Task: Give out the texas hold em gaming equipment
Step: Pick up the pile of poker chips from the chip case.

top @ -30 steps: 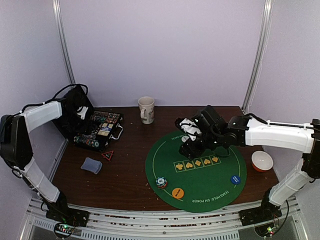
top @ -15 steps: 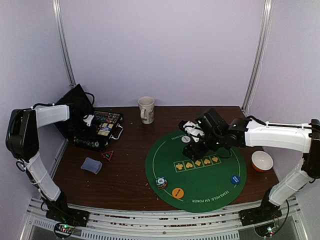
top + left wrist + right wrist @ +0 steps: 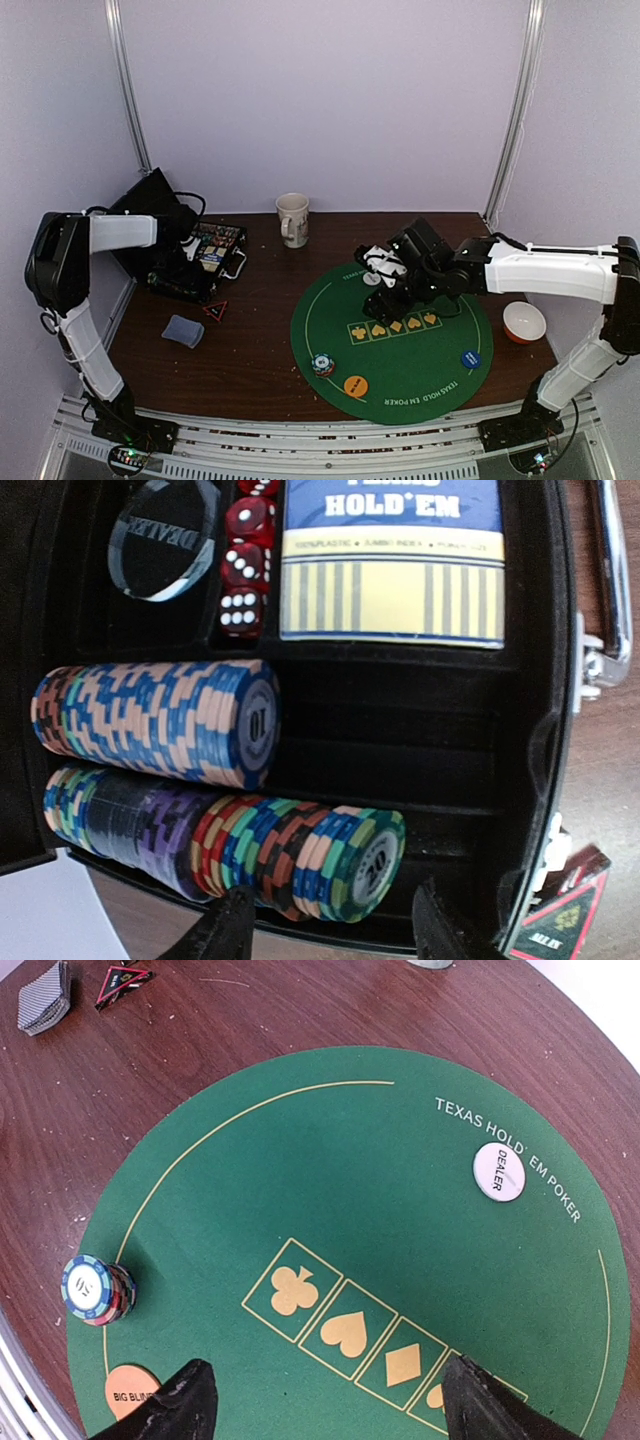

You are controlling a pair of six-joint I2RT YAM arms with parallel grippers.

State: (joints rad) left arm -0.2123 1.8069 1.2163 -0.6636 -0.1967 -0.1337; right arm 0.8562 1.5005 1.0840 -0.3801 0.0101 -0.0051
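An open black chip case (image 3: 200, 262) lies at the table's left. My left gripper (image 3: 186, 250) hovers over it, open and empty. In the left wrist view its fingertips (image 3: 232, 928) straddle the end of the lower chip row, whose end chip is green and marked 20 (image 3: 372, 856). An upper chip row (image 3: 160, 720), a card box (image 3: 392, 560), red dice (image 3: 243, 572) and a clear dealer disc (image 3: 163, 538) also fill the case. My right gripper (image 3: 386, 292) is open and empty above the green mat (image 3: 330, 1150). On the mat are a white dealer button (image 3: 499, 1172), a chip stack (image 3: 97, 1290), an orange button (image 3: 130, 1390) and a blue button (image 3: 470, 358).
A grey-blue sponge and a red-and-black triangular tag (image 3: 216, 310) lie on the wood left of the mat. A beige mug (image 3: 293, 218) stands at the back. A bowl (image 3: 524, 322) sits right of the mat. The case lid (image 3: 150, 205) stands up at far left.
My left gripper has moved from the case lid rightward and down over the chip rows. My right gripper has barely shifted over the mat.
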